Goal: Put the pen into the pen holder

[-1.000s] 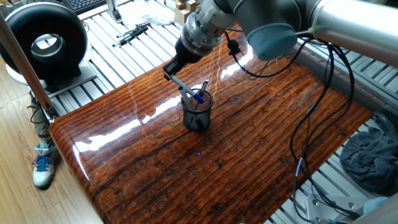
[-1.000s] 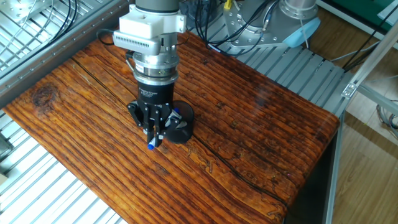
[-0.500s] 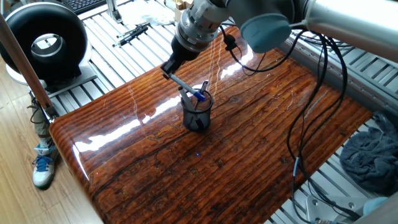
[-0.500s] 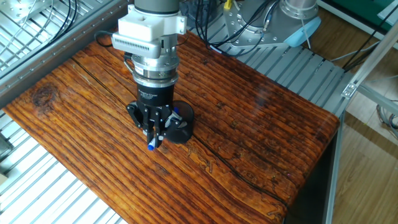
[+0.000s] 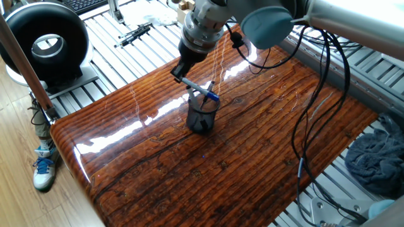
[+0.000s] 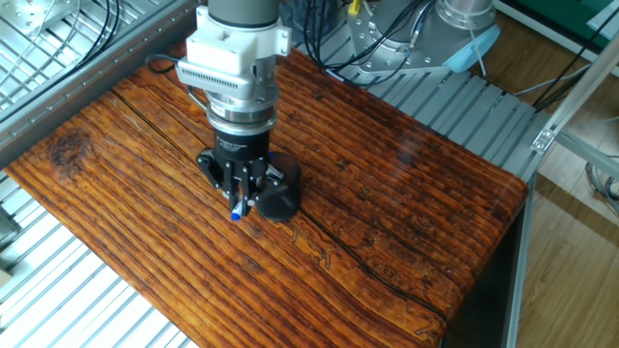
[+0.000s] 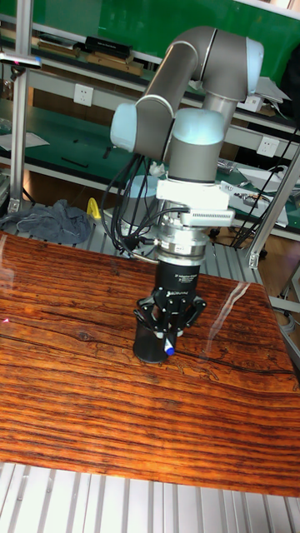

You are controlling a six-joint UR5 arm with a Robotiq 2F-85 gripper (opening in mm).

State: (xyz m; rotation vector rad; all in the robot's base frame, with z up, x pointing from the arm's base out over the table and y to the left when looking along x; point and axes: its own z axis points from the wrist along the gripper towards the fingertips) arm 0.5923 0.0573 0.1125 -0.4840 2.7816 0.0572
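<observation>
The pen holder [image 5: 202, 117] is a small black mesh cup standing on the wooden table [image 5: 252, 151]. My gripper [image 5: 178, 75] hangs just above and to the left of it, shut on the pen [image 5: 198, 89]. The pen slants down to the right across the cup's mouth, and its blue end [image 5: 213, 96] sits at about rim height over the far side. In the other fixed view the gripper [image 6: 237, 191] hides part of the pen holder [image 6: 278, 200], and only the blue tip [image 6: 235, 215] shows below the fingers. The tall fixed view shows the gripper [image 7: 169, 323] over the pen holder [image 7: 148, 346].
A round black device [image 5: 44, 41] stands off the table at the far left, with a black jointed tool [image 5: 134, 34] on the metal slats behind. Grey cloth [image 5: 379, 157] lies at the right. Black cables [image 5: 315, 113] hang from the arm over the table's right side.
The gripper has shifted a little. The pen now lies flatter, and its blue end has moved a little to the right.
</observation>
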